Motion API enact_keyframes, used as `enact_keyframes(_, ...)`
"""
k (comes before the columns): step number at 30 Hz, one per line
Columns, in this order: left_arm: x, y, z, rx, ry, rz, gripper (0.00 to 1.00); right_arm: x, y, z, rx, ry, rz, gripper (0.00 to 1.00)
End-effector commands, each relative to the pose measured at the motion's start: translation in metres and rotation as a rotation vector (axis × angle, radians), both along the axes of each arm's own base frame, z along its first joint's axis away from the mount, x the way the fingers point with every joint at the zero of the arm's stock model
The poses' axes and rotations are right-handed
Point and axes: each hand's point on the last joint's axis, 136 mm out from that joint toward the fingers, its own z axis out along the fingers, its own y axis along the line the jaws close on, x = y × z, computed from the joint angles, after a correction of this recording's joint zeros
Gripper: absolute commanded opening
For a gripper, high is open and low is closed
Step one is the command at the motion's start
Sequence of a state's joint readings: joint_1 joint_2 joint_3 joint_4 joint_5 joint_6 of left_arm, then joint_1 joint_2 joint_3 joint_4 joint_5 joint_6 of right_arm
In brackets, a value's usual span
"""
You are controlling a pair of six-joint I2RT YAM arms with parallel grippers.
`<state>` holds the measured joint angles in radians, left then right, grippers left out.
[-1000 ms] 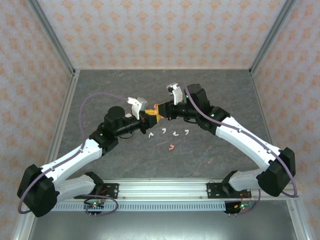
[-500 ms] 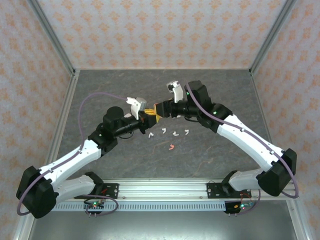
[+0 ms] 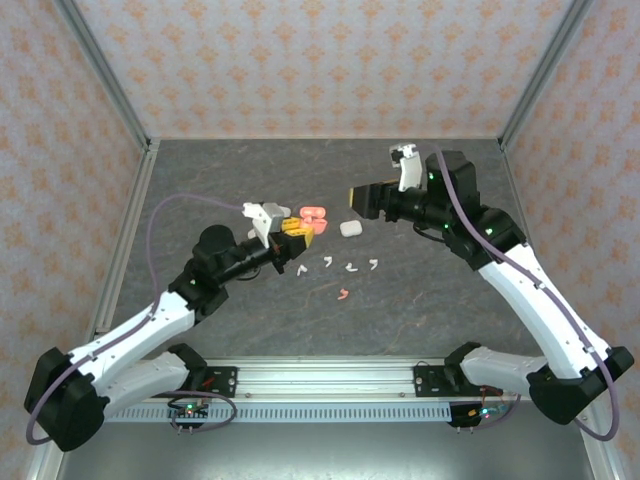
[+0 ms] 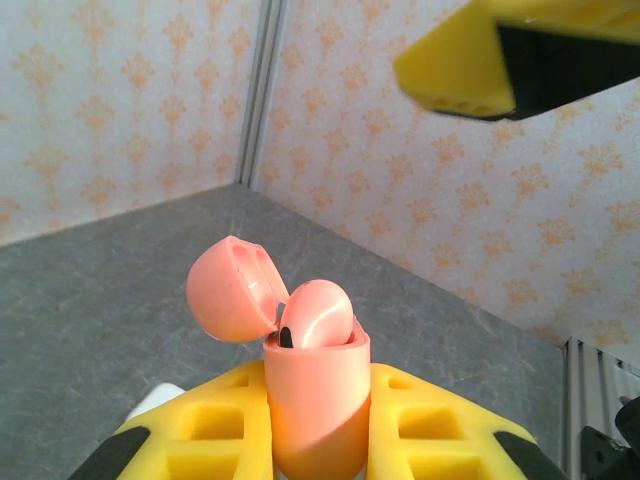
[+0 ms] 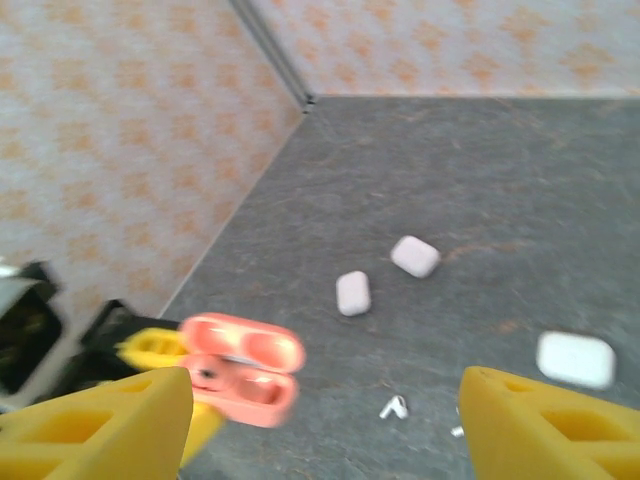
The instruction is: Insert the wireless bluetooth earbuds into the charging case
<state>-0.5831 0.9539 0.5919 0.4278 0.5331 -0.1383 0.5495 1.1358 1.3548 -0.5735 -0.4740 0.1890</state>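
Note:
My left gripper [image 3: 297, 228] is shut on an open salmon-pink charging case [image 3: 312, 214], held upright between the yellow fingers [image 4: 200, 430]. A pink earbud [image 4: 316, 314] sits in the case [image 4: 315, 385] beside its raised lid [image 4: 230, 290]. My right gripper [image 3: 360, 200] hangs open to the right of the case with nothing between its fingers, and the right wrist view shows the case [image 5: 245, 380] ahead of it. Several white earbuds [image 3: 328, 263] and one pink earbud [image 3: 343, 294] lie on the grey table in front of the case.
A shut white case [image 3: 349, 228] lies just right of the pink one. The right wrist view shows three white cases [image 5: 353, 293] [image 5: 415, 256] [image 5: 575, 358] and a white earbud [image 5: 394, 407]. Patterned walls enclose the table on three sides.
My right gripper has opened and drawn back up and to the right, away from the pink case. The left gripper, still holding the case, has shifted slightly.

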Motion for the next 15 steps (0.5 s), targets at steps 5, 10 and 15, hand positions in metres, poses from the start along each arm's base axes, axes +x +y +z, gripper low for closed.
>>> enact_keyframes(5,-0.016,0.020,0.037,0.006,-0.236,0.061,0.00,-0.009,-0.015,-0.129,-0.164,0.406,-0.123,0.63)
enact_keyframes(10,-0.024,0.022,0.050,-0.001,-0.275,0.052,0.00,-0.026,-0.004,-0.203,-0.313,0.548,-0.123,0.59)
enact_keyframes(15,-0.028,0.024,0.056,-0.008,-0.284,0.047,0.00,-0.035,0.010,-0.255,-0.383,0.651,-0.119,0.55)
